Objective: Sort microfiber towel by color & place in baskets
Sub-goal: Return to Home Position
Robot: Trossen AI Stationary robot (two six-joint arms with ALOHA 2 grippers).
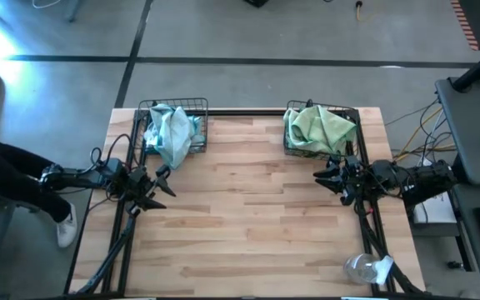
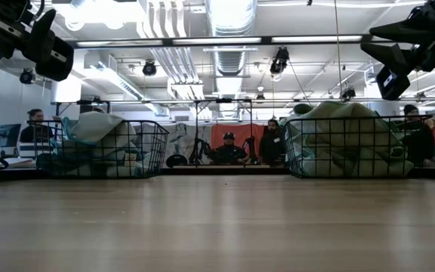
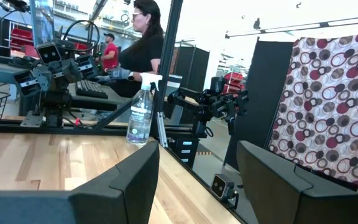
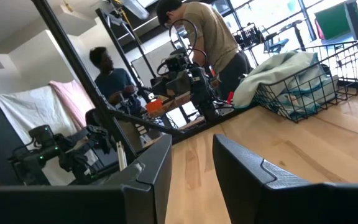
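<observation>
While the left gripper (image 1: pixel 158 185) and right gripper (image 1: pixel 327 177) stand part open, empty, we judge the towels (image 1: pixel 172 133) soft, light, best pinched at folds.

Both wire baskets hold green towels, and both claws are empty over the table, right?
Not quite. Only the right basket holds green towels; the left basket holds blue towels, as the high view shows. The left gripper and right gripper are indeed empty over the table.
</observation>
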